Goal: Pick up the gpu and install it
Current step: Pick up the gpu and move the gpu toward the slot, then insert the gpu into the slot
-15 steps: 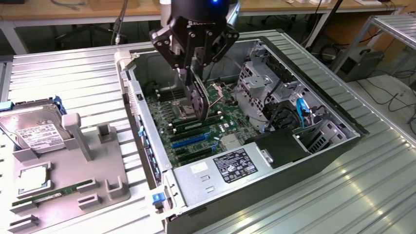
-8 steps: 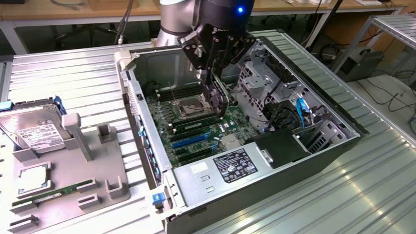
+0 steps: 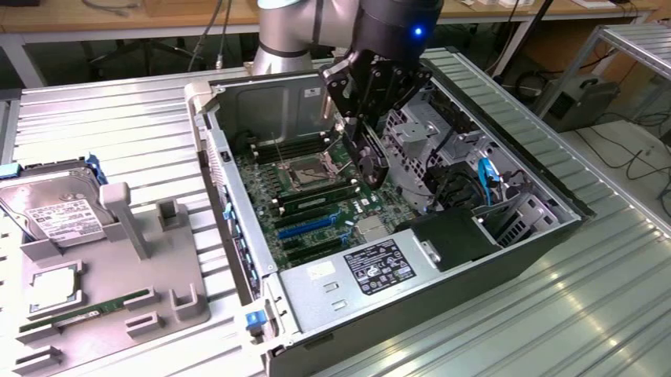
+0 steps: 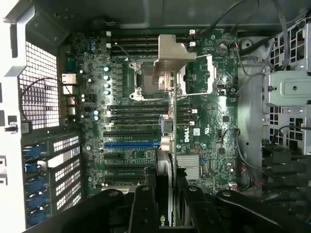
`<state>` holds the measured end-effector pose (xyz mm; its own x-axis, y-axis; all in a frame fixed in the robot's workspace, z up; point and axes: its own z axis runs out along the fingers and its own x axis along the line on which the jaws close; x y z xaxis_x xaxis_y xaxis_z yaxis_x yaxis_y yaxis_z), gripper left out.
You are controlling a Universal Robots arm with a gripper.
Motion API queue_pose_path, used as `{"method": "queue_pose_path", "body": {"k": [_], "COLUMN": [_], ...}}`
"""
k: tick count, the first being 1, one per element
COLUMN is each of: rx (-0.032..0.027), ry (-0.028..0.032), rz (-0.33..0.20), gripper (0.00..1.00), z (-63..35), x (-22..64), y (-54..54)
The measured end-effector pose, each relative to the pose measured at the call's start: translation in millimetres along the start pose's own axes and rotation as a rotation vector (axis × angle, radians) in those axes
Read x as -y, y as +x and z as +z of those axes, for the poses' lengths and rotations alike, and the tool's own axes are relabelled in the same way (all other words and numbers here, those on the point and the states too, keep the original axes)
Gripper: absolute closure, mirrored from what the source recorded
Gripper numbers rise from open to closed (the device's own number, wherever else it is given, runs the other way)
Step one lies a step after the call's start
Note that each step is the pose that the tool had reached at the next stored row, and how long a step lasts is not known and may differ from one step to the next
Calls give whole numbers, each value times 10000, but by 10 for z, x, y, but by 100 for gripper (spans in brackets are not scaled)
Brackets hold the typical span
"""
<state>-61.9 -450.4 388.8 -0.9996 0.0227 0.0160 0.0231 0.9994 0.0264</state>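
Bright white light falls evenly from above in the exterior view, and the ribbed metal worktop throws it back as pale glare streaks toward the exterior view's right. The open computer case keeps its deep end in shadow, where the black fan shroud loses detail. A blue lamp glows on the arm. The wrist view is dimmer: the motherboard sits in flat, muted light, the white case wall is blown out, and the pincer is a near-black silhouette gripping the gpu, whose thin edge shows grey
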Motion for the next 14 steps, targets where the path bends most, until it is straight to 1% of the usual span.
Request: {"method": "queue_pose_path", "body": {"k": [2,14], "rx": [-11,-11], "ry": [4,3], "rz": [1,1], "gripper": [74,74], "z": [-1,-1], "x": [0,0], "y": [0,0]}}
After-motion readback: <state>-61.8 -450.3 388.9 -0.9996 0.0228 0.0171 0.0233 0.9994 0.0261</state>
